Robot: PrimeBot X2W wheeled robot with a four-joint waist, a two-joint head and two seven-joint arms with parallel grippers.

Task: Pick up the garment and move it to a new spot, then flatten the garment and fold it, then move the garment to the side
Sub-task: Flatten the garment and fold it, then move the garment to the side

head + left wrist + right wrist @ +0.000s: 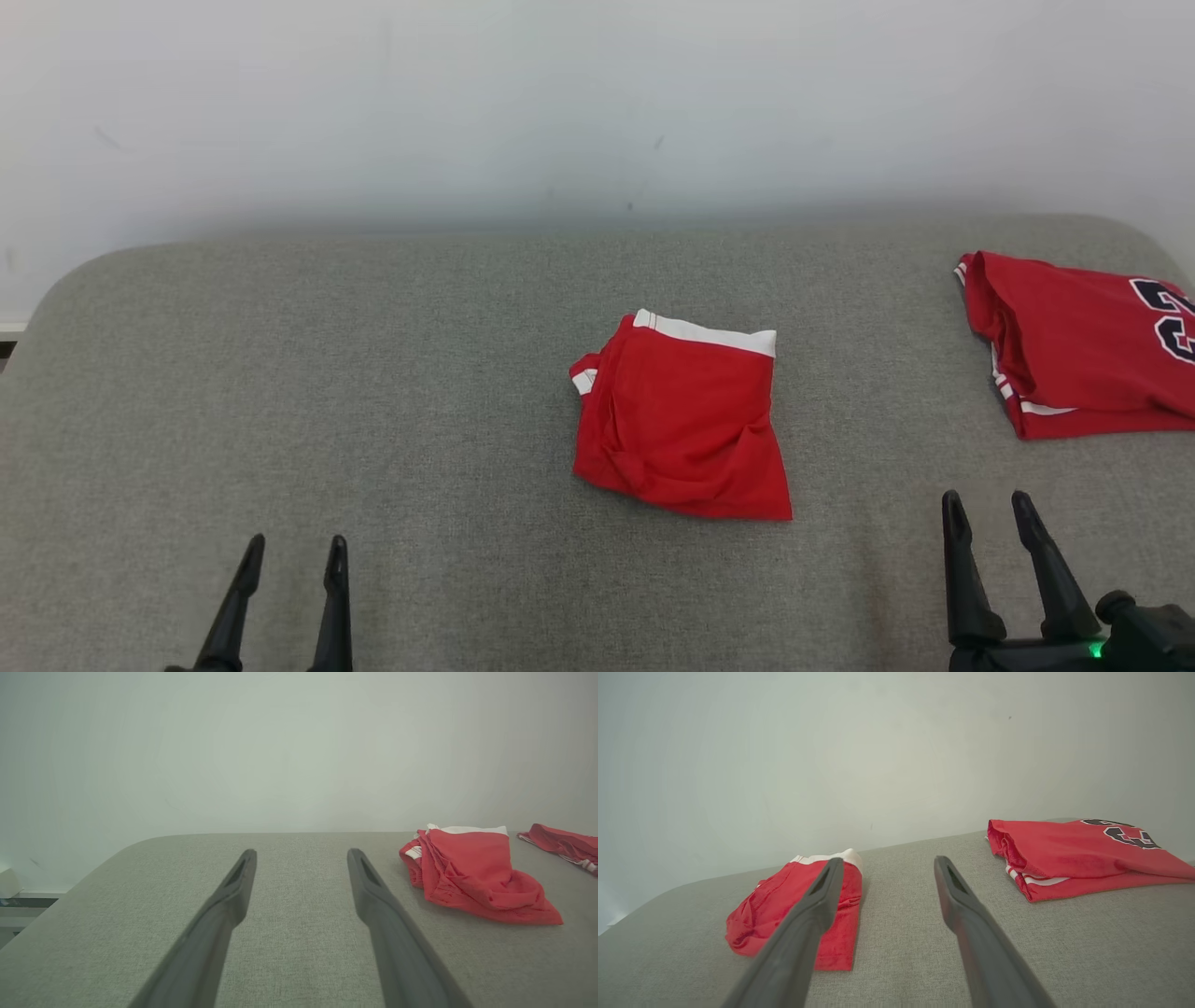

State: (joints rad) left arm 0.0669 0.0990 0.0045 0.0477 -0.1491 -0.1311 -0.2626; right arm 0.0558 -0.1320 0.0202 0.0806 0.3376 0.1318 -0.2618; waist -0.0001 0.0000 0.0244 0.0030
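Red folded cloth garment with a white band (pixel 681 420) lies in the middle of the grey fabric top (pixel 373 392). Maybe it is shorts, I can't be sure. My left gripper (pixel 297 541) sits near left, fingers apart, holding nothing. My right gripper (pixel 985 497) sits near right, also apart and empty. A red jersey with dark numbers (pixel 1083 345) lies far right.

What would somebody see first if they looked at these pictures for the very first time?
The bright red garment with a white band jumps out first, folded small in the middle of the grey cushion. Next comes a red jersey with dark numbers, lying at the far right edge. The left gripper and right gripper are open near the front, touching nothing.
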